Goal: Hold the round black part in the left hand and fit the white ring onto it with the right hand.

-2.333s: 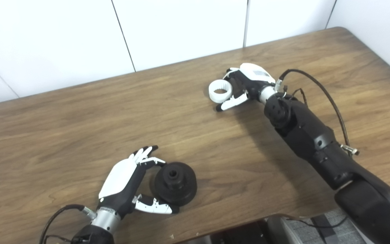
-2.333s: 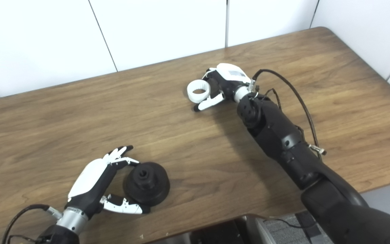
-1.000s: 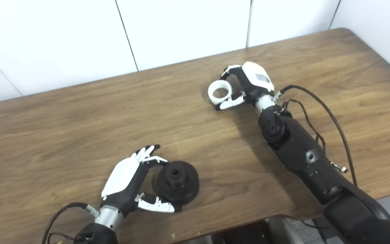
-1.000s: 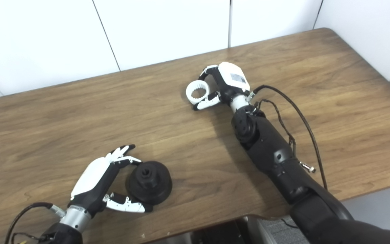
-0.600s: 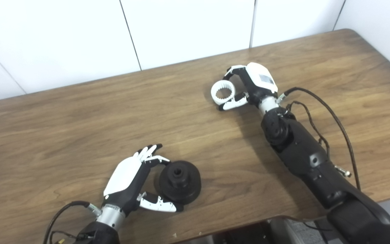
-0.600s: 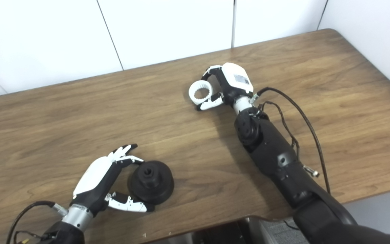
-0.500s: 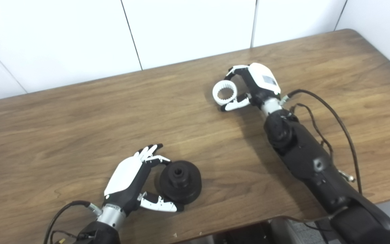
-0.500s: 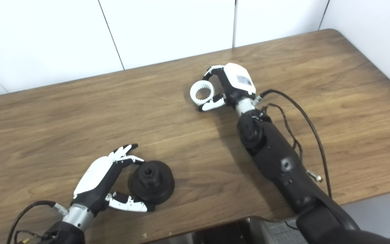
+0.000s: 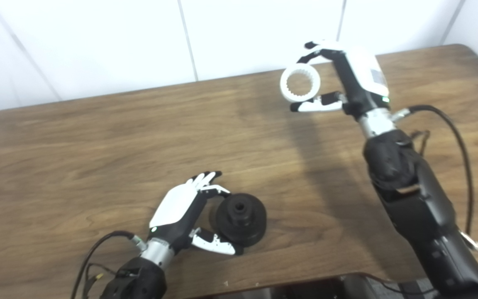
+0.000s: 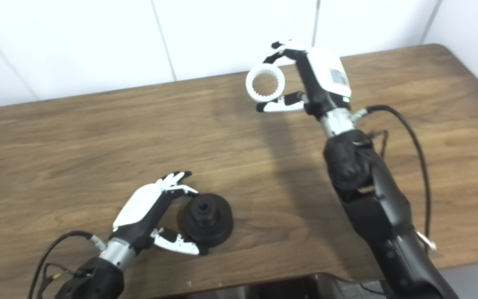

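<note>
The round black part (image 9: 240, 217) sits on the wooden table (image 9: 77, 137) near the front edge. My left hand (image 9: 185, 214) cups it from the left, fingers on its far side and thumb on its near side, with the part resting on the table. My right hand (image 9: 349, 83) is shut on the white toothed ring (image 9: 300, 84), pinched between fingers and thumb and held well above the table's far side. In the right eye view the ring (image 10: 265, 83) and the black part (image 10: 206, 220) show the same way.
A black cable (image 9: 459, 137) hangs off my right forearm over the table's right side. White wall panels (image 9: 98, 45) stand behind the far edge. A dark object (image 9: 338, 286) lies below the front edge.
My right hand has lifted the white ring off the table and raised it high. The camera has shifted, so the whole scene slid right. My left hand stays at the black part.
</note>
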`<state>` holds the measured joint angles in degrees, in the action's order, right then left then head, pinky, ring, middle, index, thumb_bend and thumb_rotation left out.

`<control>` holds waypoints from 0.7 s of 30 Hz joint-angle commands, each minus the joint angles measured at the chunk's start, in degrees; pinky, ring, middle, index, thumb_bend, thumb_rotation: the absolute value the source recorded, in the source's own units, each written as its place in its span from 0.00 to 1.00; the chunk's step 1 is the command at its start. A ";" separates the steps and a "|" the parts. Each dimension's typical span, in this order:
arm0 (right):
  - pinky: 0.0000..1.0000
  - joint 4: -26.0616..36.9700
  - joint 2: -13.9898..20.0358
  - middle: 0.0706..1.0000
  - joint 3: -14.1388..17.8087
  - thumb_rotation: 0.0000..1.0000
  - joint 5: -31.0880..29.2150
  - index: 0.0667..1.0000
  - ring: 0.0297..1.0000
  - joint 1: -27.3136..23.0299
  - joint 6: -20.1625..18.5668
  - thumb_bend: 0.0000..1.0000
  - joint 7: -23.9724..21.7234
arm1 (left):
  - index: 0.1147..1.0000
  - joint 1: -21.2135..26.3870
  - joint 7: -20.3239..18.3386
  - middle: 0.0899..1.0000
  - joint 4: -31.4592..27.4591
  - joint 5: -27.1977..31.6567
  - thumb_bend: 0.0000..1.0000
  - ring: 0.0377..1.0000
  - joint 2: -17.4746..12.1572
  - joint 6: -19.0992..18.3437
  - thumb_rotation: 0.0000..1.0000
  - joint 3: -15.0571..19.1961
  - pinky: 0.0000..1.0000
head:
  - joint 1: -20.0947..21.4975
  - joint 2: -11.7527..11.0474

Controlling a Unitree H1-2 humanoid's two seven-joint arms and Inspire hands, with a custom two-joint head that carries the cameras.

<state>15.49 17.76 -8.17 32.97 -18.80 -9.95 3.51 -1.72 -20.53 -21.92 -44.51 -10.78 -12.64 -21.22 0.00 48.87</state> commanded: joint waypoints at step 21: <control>0.77 22.91 -5.98 0.77 -0.93 0.14 -2.45 0.44 0.86 11.54 -3.99 0.52 -13.18 | 0.59 1.61 2.10 0.97 1.14 -3.30 1.00 1.00 2.37 0.98 0.27 -1.04 1.00 | -2.58 0.82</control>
<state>36.22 12.29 -9.17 30.48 -6.25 -14.42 -9.31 -1.55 -19.81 -20.77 -46.79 -8.54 -12.52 -22.07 -2.55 49.66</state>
